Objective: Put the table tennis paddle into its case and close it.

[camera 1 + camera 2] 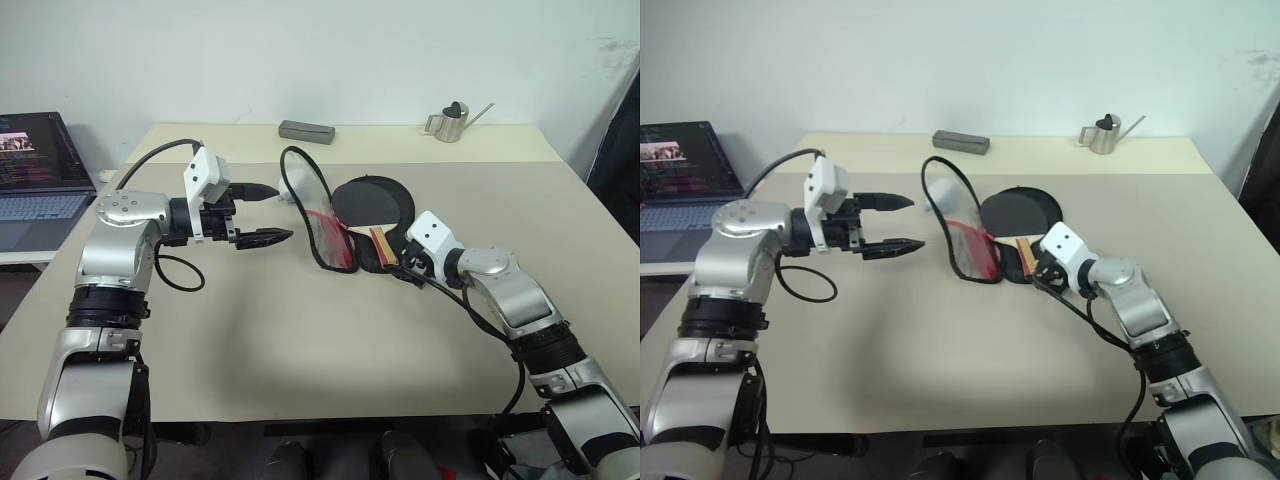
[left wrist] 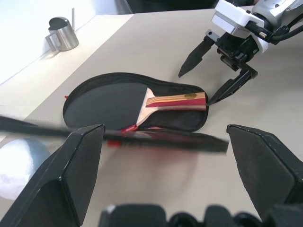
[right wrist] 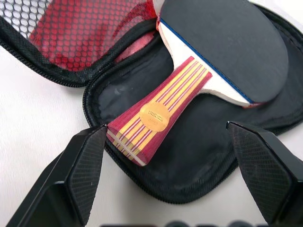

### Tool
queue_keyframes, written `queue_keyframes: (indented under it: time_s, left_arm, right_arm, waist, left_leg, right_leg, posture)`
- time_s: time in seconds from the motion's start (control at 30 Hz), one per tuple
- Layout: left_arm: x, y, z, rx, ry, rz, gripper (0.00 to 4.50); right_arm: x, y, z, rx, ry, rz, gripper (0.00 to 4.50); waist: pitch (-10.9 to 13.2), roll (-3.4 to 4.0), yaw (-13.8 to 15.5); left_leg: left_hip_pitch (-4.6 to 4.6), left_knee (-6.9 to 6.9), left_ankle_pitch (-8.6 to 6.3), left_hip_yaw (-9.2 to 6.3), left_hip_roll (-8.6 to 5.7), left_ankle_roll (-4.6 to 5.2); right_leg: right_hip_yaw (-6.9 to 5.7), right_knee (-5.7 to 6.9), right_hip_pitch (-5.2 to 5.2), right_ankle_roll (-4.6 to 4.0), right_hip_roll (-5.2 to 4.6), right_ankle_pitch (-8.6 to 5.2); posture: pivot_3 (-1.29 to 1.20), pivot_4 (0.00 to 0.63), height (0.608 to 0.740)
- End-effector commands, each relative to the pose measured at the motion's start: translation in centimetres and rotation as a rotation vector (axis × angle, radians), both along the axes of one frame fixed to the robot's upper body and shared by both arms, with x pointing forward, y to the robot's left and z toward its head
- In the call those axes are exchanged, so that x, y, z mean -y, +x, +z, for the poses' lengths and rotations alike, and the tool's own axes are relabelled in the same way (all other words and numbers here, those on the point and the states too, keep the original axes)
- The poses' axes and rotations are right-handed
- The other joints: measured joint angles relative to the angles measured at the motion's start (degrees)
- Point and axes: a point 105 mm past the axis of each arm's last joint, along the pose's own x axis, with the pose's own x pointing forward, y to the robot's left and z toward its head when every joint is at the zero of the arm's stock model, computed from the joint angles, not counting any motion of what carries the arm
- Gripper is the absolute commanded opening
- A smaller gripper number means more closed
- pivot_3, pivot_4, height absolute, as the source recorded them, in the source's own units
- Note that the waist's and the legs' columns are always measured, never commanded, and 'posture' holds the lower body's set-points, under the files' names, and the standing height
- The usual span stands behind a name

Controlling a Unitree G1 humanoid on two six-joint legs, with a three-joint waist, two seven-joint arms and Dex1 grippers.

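Head stereo pair looks forward and down over table (image 1: 300, 350) from near edge, far from case (image 1: 375, 215); both eyes share whole tabletop, both arms, case at centre. Left wrist camera sits low beside case, faces across it along own fingers (image 2: 80, 161), toward right gripper (image 2: 215, 71) beyond case's handle end. Right wrist camera hangs close above case's handle end, looking down. Both wrist views share paddle (image 3: 189, 80) lying in case.

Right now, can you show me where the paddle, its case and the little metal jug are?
table tennis paddle (image 3: 156, 116): right wrist view, on the striped handle.
case (image 3: 189, 161): right wrist view, on the black inner lining.
metal jug (image 1: 452, 122): left eye view, on its body.
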Motion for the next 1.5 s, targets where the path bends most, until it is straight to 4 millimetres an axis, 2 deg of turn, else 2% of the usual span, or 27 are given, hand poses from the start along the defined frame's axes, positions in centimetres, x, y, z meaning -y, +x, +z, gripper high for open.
queue_keyframes:
  time_s: [0.03,0.13,0.3,0.4,0.73,0.9,1.17,1.5]
  left_arm:
    - [-0.1,-0.2,2.0,0.072,-0.021,-0.005,4.50]
    - [-0.2,-0.3,2.0,0.072,-0.023,0.000,4.50]
    - [-0.6,-0.1,1.8,0.068,-0.037,0.025,4.50]
    - [-1.0,0.1,1.4,0.056,-0.046,0.051,4.50]
    - [-3.2,2.4,-1.5,0.031,0.013,0.203,4.50]
    - [-3.0,4.7,-2.4,0.051,0.029,0.286,4.50]
    - [1.2,7.0,-2.3,0.066,0.049,0.240,4.50]
    - [5.9,7.9,-1.0,0.102,0.067,0.169,4.50]
  right_arm:
    - [0.0,-0.1,2.0,0.065,0.013,0.026,4.32]
    - [0.4,-0.7,2.7,0.049,0.035,0.053,4.32]
    - [0.6,-1.9,6.5,0.031,0.169,0.100,4.32]
    - [0.3,-3.1,8.1,0.014,0.232,0.143,4.32]
    - [0.0,-5.4,8.2,-0.044,0.247,0.181,4.32]
    - [0.3,-6.1,8.2,-0.051,0.259,0.160,4.32]
    - [0.2,-7.3,8.7,-0.048,0.282,0.152,4.32]
    - [0.9,-9.2,8.7,-0.063,0.302,0.117,4.32]
  waist:
    - [0.00,0.00,0.08]
    - [0.00,0.00,0.17]
    - [0.00,0.00,0.21]
    - [0.00,0.00,0.20]
    - [0.00,0.00,0.41]
    - [0.00,-0.01,1.22]
    - [0.00,-0.05,1.45]
    - [0.01,-0.06,1.22]
  left_leg:
    - [0.00,0.00,0.00,-0.01,0.00,0.00]
    - [-0.01,0.00,0.00,-0.01,0.00,0.00]
    - [-0.02,-0.01,0.00,-0.02,0.00,0.01]
    - [0.00,-0.01,-0.01,-0.03,0.01,0.01]
    - [-0.02,-0.01,-0.01,-0.03,0.00,0.02]
    - [-0.03,0.01,-0.01,-0.04,-0.01,0.02]
    - [-0.09,0.03,-0.01,-0.04,-0.06,0.02]
    - [-0.10,0.02,-0.01,-0.03,-0.06,0.03]
  right_leg:
    - [-0.02,0.00,0.00,0.00,0.00,0.00]
    - [-0.02,-0.02,0.00,0.00,0.00,0.00]
    - [-0.02,-0.03,0.00,0.00,0.00,0.00]
    - [-0.02,-0.02,0.00,0.00,0.00,0.00]
    - [-0.03,-0.03,0.01,0.00,-0.02,0.00]
    - [-0.07,-0.03,0.01,0.00,-0.03,0.00]
    - [-0.11,-0.06,0.00,0.01,-0.05,0.00]
    - [-0.09,-0.04,-0.01,0.01,-0.02,-0.01]
  posture:
    - [0.00,0.150,0.740]
    - [0.00,0.150,0.740]
    - [0.00,0.150,0.740]
    - [0.00,0.150,0.740]
    - [0.00,0.150,0.740]
    - [0.00,0.150,0.740]
    - [0.00,0.150,0.740]
    - [0.00,0.150,0.740]
